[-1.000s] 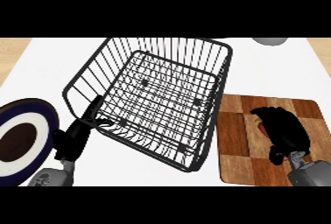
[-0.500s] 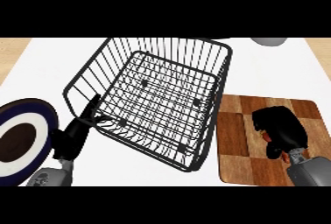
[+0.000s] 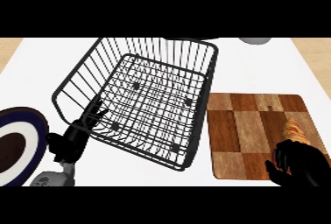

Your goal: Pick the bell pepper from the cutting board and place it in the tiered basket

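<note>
A black wire tiered basket (image 3: 149,93) stands in the middle of the white counter. To its right lies a checkered wooden cutting board (image 3: 244,131). A croissant (image 3: 294,131) shows as an orange, tapering piece over the board's right side. It shows just above my right hand (image 3: 299,165), whose black fingers hide the bell pepper at the view's lower right. My left hand (image 3: 67,143) rests open beside the basket's lower left rim, fingers up.
A plate (image 3: 30,127) with a dark blue rim and brown centre sits at the left edge, close to my left hand. A grey object (image 3: 255,40) is cut off at the top right. Bare white counter lies beyond the board.
My right hand has drawn back from the board's middle toward the lower right corner. The croissant now shows above its fingers. The left hand has not moved.
</note>
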